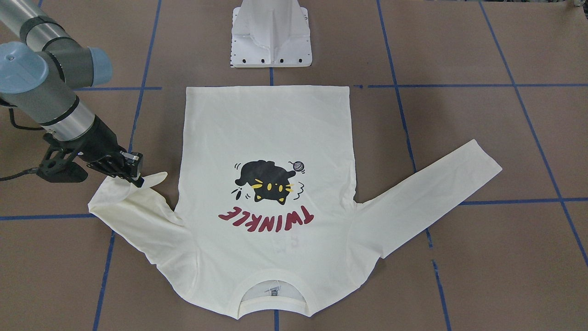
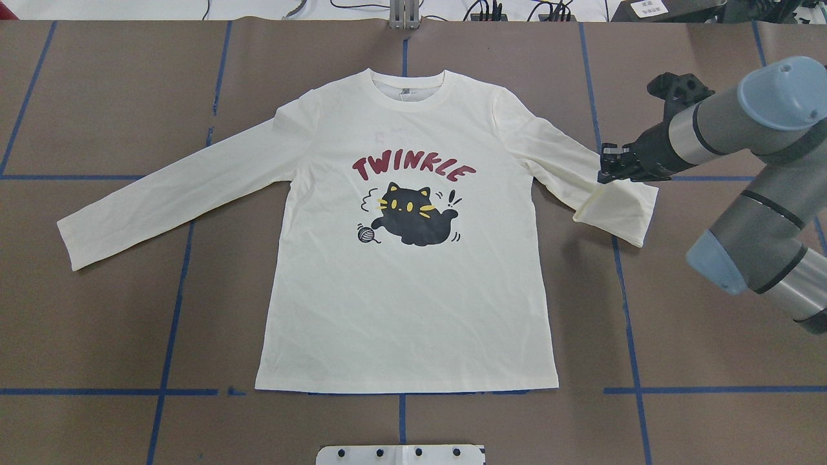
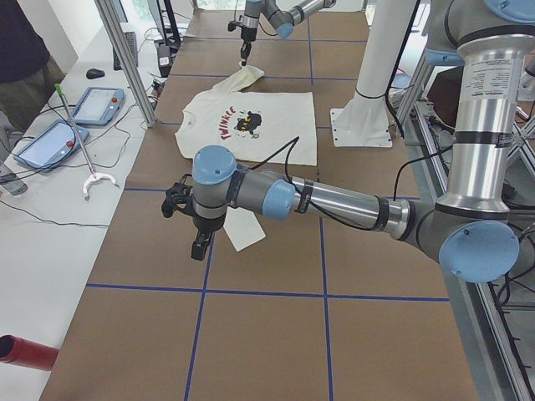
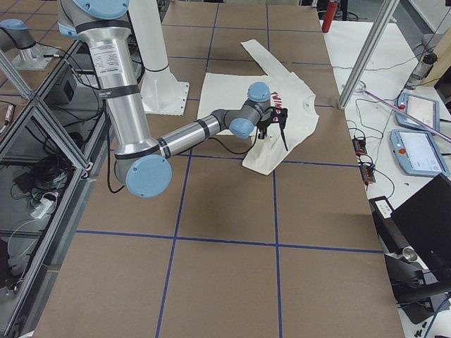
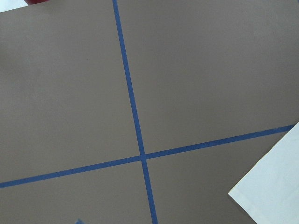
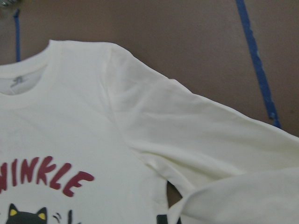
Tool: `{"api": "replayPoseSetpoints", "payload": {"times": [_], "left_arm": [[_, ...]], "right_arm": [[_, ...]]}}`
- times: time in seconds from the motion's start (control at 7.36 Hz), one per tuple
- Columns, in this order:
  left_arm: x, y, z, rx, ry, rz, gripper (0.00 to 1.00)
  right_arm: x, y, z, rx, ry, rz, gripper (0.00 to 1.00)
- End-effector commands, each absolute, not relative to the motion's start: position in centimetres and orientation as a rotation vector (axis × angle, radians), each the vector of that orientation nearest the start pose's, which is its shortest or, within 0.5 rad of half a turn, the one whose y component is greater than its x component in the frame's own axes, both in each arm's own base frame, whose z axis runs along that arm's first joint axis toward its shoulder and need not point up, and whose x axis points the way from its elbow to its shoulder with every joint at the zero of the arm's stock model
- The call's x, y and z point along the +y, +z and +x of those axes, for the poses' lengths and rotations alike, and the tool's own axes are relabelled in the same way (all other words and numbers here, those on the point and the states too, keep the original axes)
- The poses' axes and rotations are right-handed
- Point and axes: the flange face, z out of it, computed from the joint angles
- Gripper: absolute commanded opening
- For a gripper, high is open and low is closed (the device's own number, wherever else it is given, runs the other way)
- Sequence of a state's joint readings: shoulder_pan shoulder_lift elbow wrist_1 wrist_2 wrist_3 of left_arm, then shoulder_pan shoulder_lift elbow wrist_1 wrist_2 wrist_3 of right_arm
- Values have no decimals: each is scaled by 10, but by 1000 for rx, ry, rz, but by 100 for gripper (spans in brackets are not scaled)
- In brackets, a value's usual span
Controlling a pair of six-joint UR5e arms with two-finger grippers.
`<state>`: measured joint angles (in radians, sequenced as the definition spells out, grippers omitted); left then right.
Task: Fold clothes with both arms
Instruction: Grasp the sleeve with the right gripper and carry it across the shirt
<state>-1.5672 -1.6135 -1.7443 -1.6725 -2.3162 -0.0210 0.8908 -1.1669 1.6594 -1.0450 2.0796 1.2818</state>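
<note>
The clothes are one cream long-sleeved shirt [image 2: 407,303] lying flat, print side up, with a black cat and red "TWINKLE". My right gripper [image 2: 604,173] is shut on the cuff of the sleeve [image 2: 614,206] on the overhead view's right. That sleeve is doubled back toward the body, and the front-facing view shows the gripper [image 1: 138,180] holding the cuff slightly off the table. The other sleeve [image 2: 161,200] lies stretched out flat. My left gripper [image 3: 201,249] hovers above the table beside that sleeve's cuff [image 5: 275,186]. It shows only in the exterior left view, so I cannot tell whether it is open or shut.
Blue tape lines [image 2: 174,284] grid the brown table. The white pedestal base [image 1: 271,37] stands just beyond the shirt's hem. A side table holds teach pendants [image 3: 99,104] and a grabber stick [image 3: 75,138]; a person stands at its far end. A red cylinder [image 3: 21,351] lies near the table corner.
</note>
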Motion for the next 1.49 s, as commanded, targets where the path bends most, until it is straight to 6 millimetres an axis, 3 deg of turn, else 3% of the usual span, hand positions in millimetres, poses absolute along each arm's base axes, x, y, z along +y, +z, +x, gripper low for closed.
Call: {"api": "replayPoseSetpoints", "payload": {"times": [0.0, 0.14, 0.27, 0.41, 0.54, 0.82, 1.22, 1.36], "left_arm": [[-526, 541, -64, 740, 102, 293, 100], [-529, 543, -64, 737, 102, 291, 100], [-532, 547, -64, 737, 98, 282, 100], [-535, 546, -65, 737, 97, 284, 100], [-535, 545, -65, 737, 97, 285, 100], [-536, 544, -65, 737, 98, 288, 100], [-538, 541, -65, 737, 100, 294, 100], [-539, 540, -65, 737, 100, 294, 100]], "right_arm": [[-620, 164, -394, -1202, 268, 274, 0], [-636, 103, -451, -1207, 217, 258, 0], [-633, 64, -519, -1186, 167, 218, 0], [-603, 80, -582, -1126, 136, 230, 0], [-581, 111, -618, -1077, 116, 212, 0], [-584, 125, -626, -1051, 116, 207, 0], [-594, 86, -631, -1068, 134, 272, 0], [-595, 85, -633, -1097, 132, 299, 0]]}}
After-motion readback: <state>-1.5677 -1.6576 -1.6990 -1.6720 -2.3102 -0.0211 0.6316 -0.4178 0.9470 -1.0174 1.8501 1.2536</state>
